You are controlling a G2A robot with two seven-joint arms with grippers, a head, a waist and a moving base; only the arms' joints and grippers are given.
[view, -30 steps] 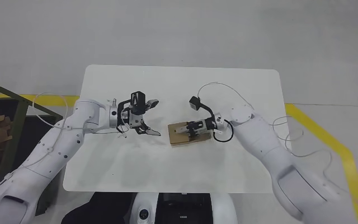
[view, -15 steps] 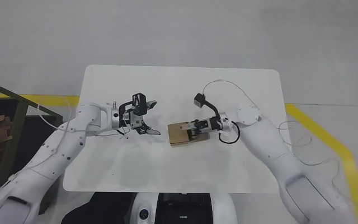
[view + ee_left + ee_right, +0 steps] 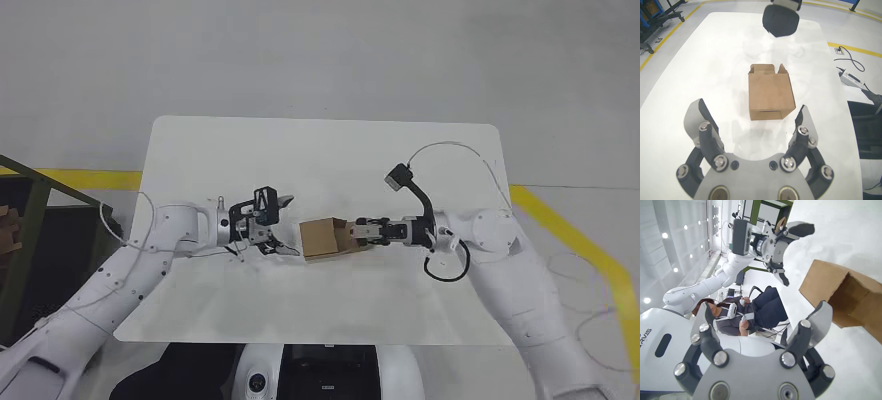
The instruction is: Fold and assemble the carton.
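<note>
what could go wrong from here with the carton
1. The carton lies loose on its side with both grippers open, so a push from the left gripper could slide it across the table rather than fold anything.
2. The right gripper sits at the carton's open end; closing in carelessly might crush the loose flaps.

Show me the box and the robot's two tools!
box (image 3: pixel 770 92), left wrist view, on its brown top side.
left tool (image 3: pixel 284 224), top view, midway between its fingertips.
right tool (image 3: pixel 356 233), top view, midway between its fingertips, at the box's open end.
</note>
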